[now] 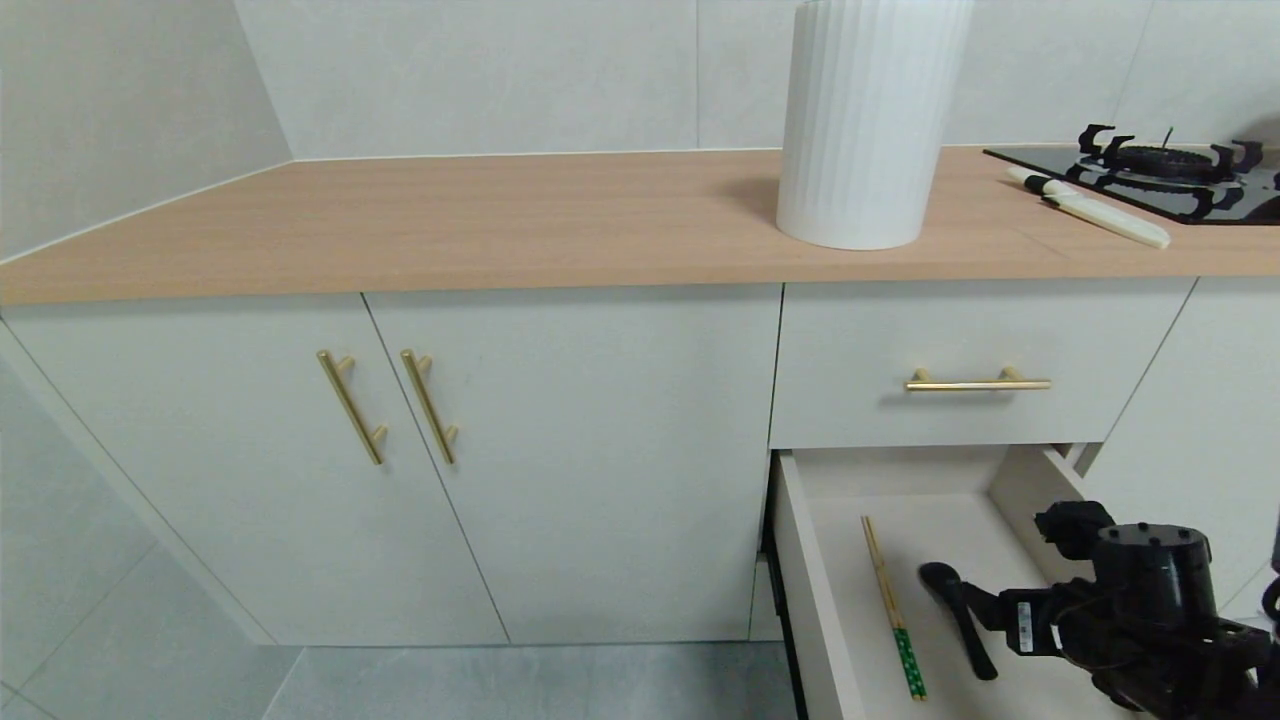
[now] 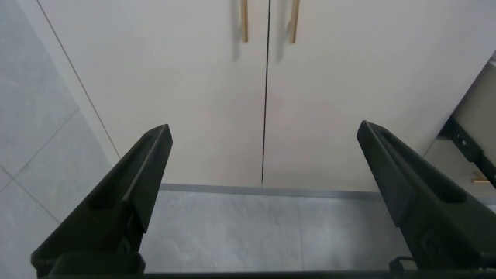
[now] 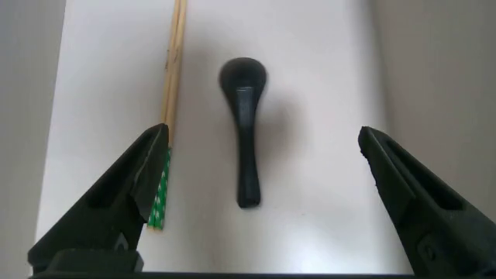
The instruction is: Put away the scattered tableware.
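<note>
Pale tiled wall (image 1: 480,70), wooden countertop (image 1: 450,220), white cabinets (image 1: 600,450), grey floor (image 1: 500,685).

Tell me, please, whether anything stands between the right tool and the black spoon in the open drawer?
Nothing visible does. The right tool hangs open above the black spoon, which lies uncovered on the floor of the drawer. The chopsticks lie beside the spoon, apart from it and out of the path.

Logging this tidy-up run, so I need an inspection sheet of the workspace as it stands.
Surface: wooden countertop.
Job's things: chopsticks and black spoon lie apart in the open drawer; knife on the countertop beside the stove.
Clutter: white ribbed canister upright on the countertop.
Grippers: right gripper open over the spoon; left gripper open, facing the cabinet doors.
Cables: one loops along the right gripper's arm.
Surroundings: tiled wall.
</note>
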